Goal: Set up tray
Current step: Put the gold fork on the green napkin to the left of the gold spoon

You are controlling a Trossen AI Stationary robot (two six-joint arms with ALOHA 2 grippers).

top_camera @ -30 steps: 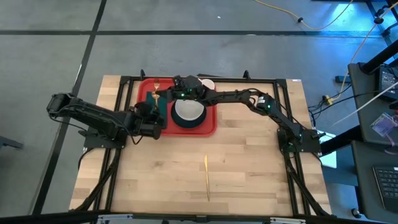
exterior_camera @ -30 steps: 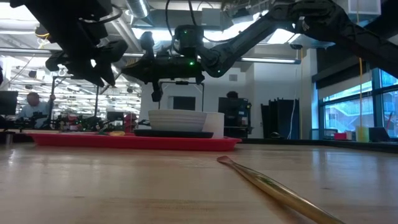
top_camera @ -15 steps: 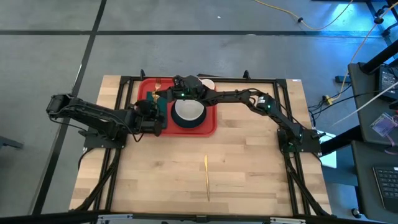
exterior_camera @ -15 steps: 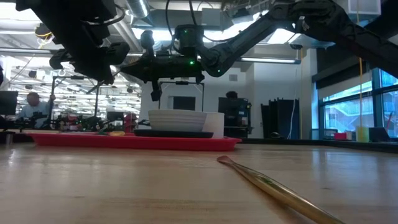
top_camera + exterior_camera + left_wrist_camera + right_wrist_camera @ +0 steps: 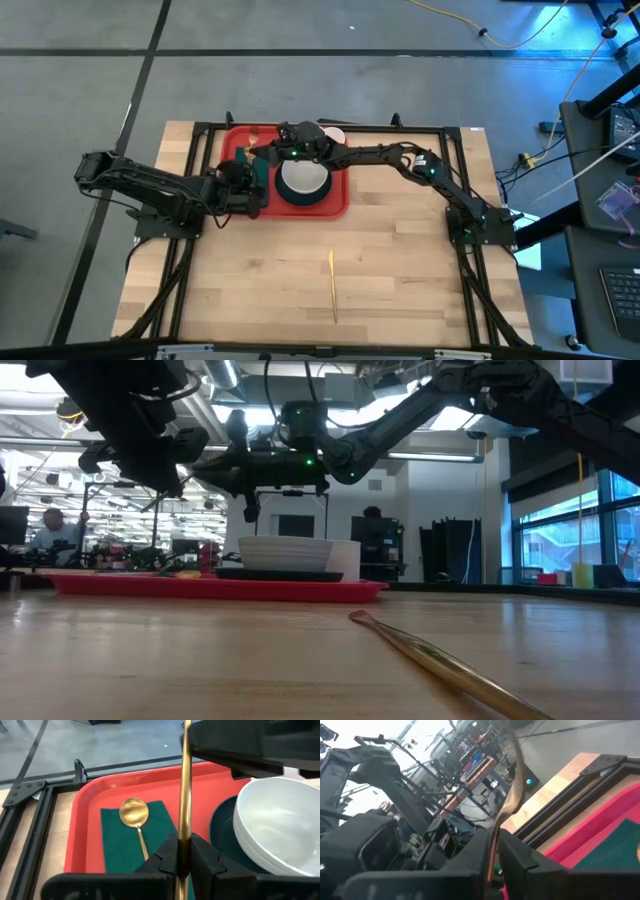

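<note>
Wooden table (image 5: 400, 260) with an open lab behind it, and the tray (image 5: 232, 145) sits at the far edge, a bit left of centre. It's red and already carries a green napkin (image 5: 115, 835) with a gold spoon (image 5: 134, 812) lying on it, and next to that a white bowl (image 5: 302, 178) on a dark plate (image 5: 220, 832).

Both arms meet above the napkin end of the tray. The left gripper (image 5: 184, 852) is pinched narrow on a thin gold cutlery handle (image 5: 186, 785), holding it upright over the napkin. The right gripper (image 5: 492, 845) is on the same handle, but I honestly can't tell whether it's clamping or letting go.

My worry is that two arms on one skinny handle is sketchy. If the right one lets go before the left has a solid pinch, I'd guess the piece drops onto the spoon or clanks into the bowl. If the left pulls away before the right has fully let go, it could twist or slip out.

Compared with a second ago, the left arm has shifted slightly and closed in on the handle. The tray, bowl and the loose gold utensil (image 5: 332, 285) lying out on the table haven't budged.
</note>
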